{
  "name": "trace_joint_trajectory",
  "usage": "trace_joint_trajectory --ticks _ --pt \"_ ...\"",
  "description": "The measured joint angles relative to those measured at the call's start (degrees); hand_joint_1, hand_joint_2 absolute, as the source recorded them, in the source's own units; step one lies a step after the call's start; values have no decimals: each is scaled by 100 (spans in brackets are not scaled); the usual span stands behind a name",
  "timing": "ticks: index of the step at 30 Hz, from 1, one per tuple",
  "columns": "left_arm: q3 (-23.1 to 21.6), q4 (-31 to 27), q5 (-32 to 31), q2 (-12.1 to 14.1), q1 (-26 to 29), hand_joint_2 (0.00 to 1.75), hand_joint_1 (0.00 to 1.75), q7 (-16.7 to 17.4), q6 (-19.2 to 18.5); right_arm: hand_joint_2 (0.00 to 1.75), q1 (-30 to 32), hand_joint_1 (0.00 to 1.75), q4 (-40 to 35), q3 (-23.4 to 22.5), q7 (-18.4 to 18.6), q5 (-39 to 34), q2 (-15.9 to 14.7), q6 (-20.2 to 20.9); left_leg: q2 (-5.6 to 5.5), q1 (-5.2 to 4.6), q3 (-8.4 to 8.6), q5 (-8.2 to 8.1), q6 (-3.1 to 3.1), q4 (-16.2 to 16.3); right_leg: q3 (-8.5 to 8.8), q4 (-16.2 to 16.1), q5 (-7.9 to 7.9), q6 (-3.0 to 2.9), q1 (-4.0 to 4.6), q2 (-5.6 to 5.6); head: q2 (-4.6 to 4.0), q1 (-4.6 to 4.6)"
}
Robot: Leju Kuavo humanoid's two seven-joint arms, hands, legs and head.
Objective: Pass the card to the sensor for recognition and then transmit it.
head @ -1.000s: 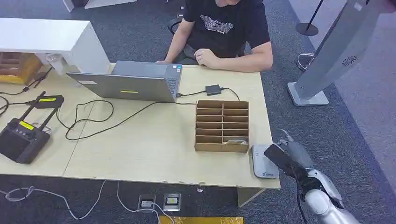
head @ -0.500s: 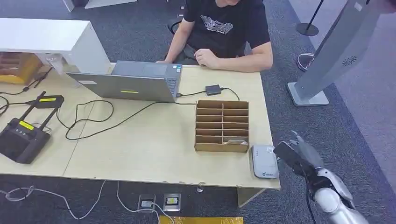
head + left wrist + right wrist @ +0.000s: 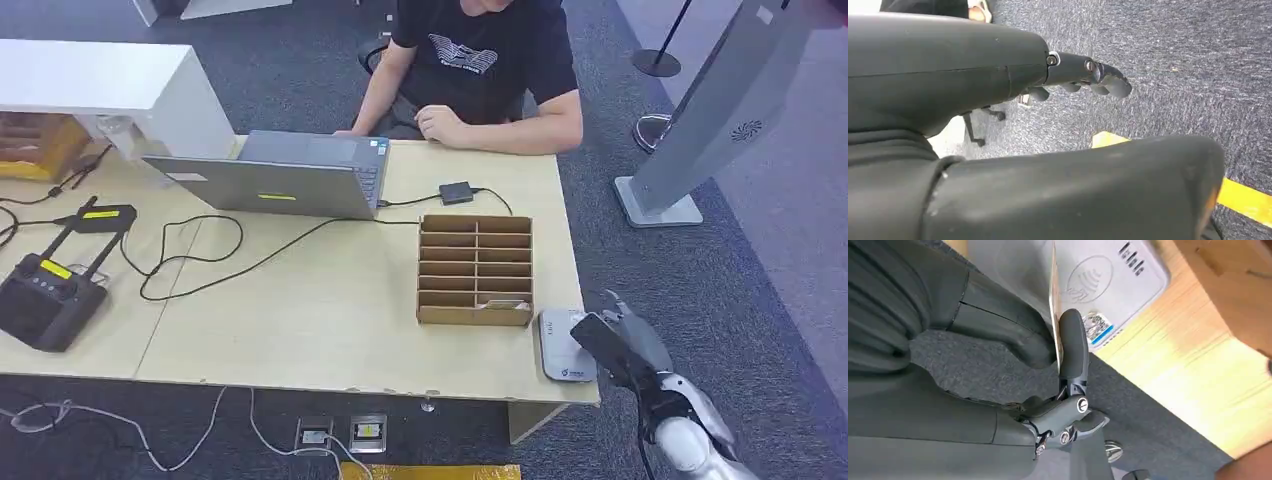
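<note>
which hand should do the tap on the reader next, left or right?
Right. The right hand already pinches the card at the table's edge, beside the white sensor. The left hand hangs over the carpet, holding nothing.

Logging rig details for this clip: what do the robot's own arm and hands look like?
The right arm is silver with a black cable along it, ending in a dark grey robot hand. The left robot hand has a smooth dark grey cover, darker fingers and small silver screws.

The head view looks down from high over the surface [image 3: 330, 320]. The right wrist view sits close above the sensor [image 3: 1108, 275], shared with the head view [image 3: 562, 345]; the left wrist view faces the floor [image 3: 1198, 60].
</note>
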Motion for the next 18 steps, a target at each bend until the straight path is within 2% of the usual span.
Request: trace_joint_trajectory --ticks 11,15,18 --pt "0 0 -48 -13 0 0 0 -20 -66 175 165 175 -79 96 33 63 7 -81 4 0 2 0 0 0 1 0 0 0 0 3 0 0" --pt "0 0 -42 -13 1 0 0 -20 -70 175 175 175 -185 -8 188 484 -37 -116 5 -1 3 1 0 0 2 0 2 0 -1 2 0 -2" --pt "0 0 -7 -11 3 0 0 -63 -59 175 186 175 -485 -425 286 950 -118 325 5 -3 3 1 0 1 4 0 3 0 -3 1 0 0"
